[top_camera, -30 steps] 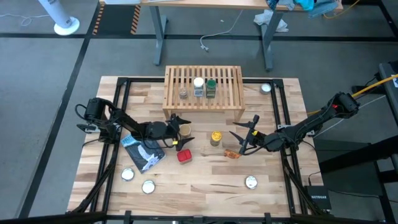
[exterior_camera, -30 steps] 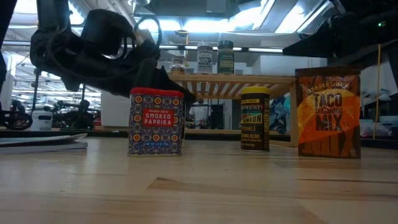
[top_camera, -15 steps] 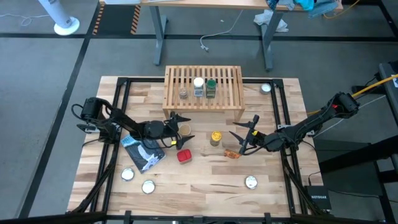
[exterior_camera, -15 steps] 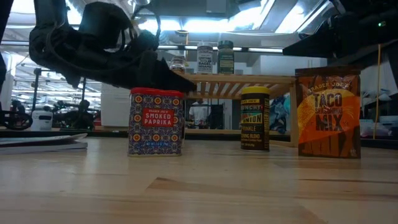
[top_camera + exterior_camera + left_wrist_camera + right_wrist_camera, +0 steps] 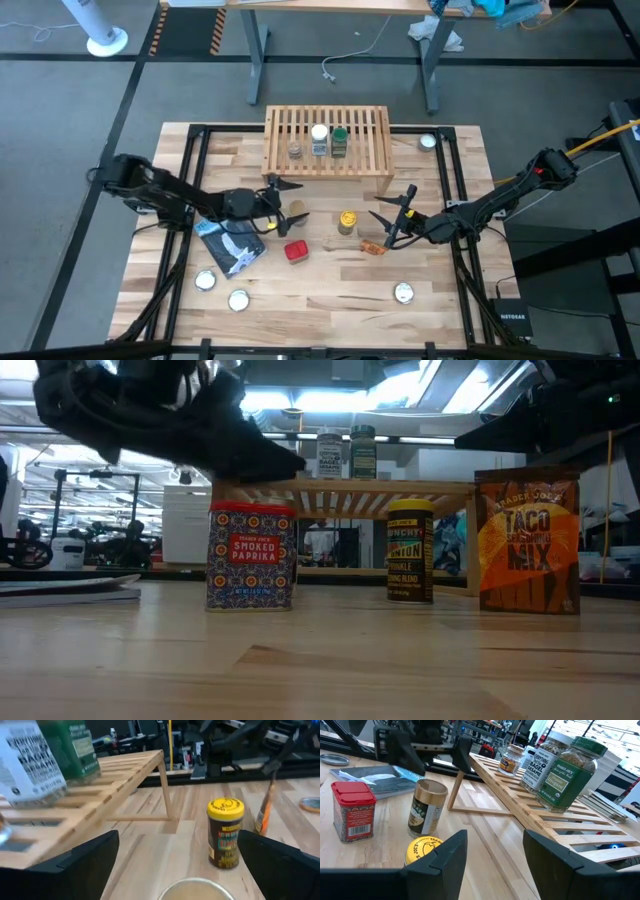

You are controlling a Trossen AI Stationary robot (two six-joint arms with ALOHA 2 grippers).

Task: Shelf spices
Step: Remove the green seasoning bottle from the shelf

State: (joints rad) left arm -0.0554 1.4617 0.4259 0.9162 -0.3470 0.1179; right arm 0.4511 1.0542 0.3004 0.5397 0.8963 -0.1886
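The light-wood shelf (image 5: 327, 150) stands at the table's far middle and carries a small clear jar (image 5: 295, 150), a white-lidded jar (image 5: 319, 138) and a green-lidded jar (image 5: 340, 140). In front of it, a tan-lidded jar (image 5: 297, 210), a yellow-lidded jar (image 5: 347, 221), a red tin (image 5: 296, 251) and an orange packet (image 5: 373, 247) stand on the table. My left gripper (image 5: 283, 202) is open and hovers just left of the tan-lidded jar (image 5: 195, 890), whose lid shows low between its fingers. My right gripper (image 5: 393, 212) is open, right of the yellow-lidded jar (image 5: 422, 847).
A blue-and-white book (image 5: 232, 243) lies under the left arm. Flat silver discs lie at the near left (image 5: 205, 280), (image 5: 238, 299), near right (image 5: 403, 292) and far right (image 5: 428, 141). Black frame rails run along both table sides.
My left gripper has risen from beside the red tin's top to about shelf height and shifted slightly toward the table's far edge, staying open. The left arm's elbow has swung toward the table's left edge. The right arm and the containers have kept still.
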